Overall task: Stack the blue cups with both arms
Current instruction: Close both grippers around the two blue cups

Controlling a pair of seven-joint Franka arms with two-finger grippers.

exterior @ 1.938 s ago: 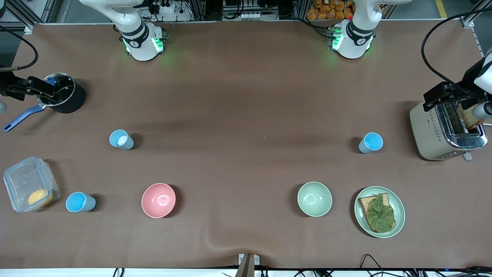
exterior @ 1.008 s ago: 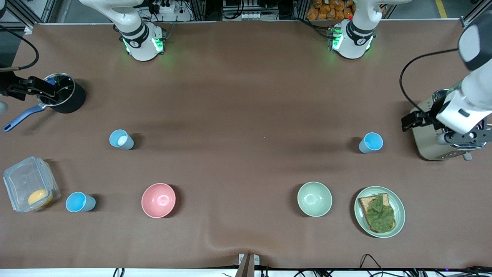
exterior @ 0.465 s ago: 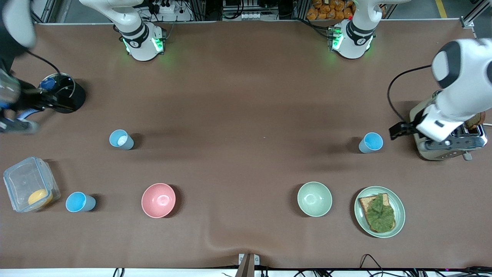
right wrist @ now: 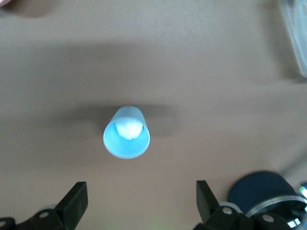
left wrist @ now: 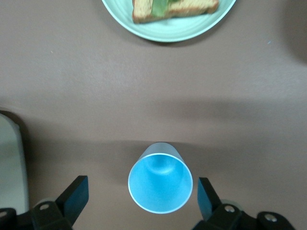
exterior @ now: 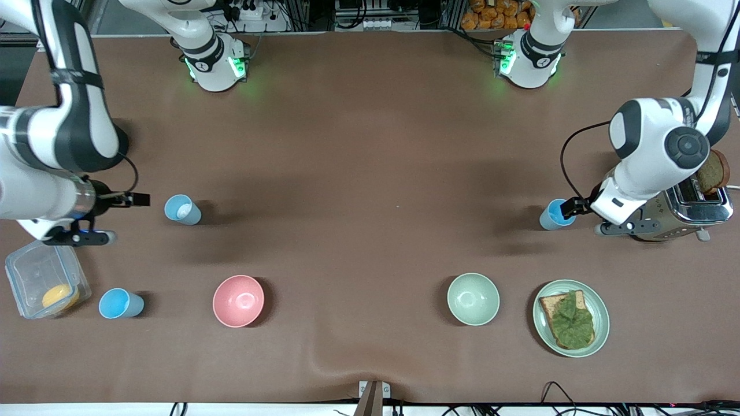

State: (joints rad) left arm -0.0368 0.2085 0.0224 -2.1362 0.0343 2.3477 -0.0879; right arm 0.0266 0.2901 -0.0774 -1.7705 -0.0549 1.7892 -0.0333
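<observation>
- The bright blue cup [exterior: 557, 214] stands upright toward the left arm's end of the table, beside the toaster [exterior: 670, 211] and farther from the front camera than the plate [exterior: 571, 318] of toast and the green bowl [exterior: 473, 299].
- The paler cup [exterior: 182, 209], with something whitish inside, stands upright toward the right arm's end, farther from the camera than the pink bowl [exterior: 238, 300].
- A third blue cup [exterior: 119, 304] sits beside the clear box [exterior: 43, 283], nearest the camera; neither arm is at it.
- The left gripper [left wrist: 139, 199] is spread wide, and in its wrist view the bright cup's rim sits between the fingers, apparently untouched.
- The right gripper [right wrist: 139, 201] is also spread wide, with the paler cup [right wrist: 126, 132] just ahead of the fingers rather than between them.
- Step in hand, as I judge it: each arm closing in on its own cup.
- To do it well: the right gripper should get the cup fully between the fingers before closing.
- Centre each cup, since an off-centre finger would likely tip such a light thing.
- Squeeze gently below the rim; thin plastic probably flexes.
</observation>
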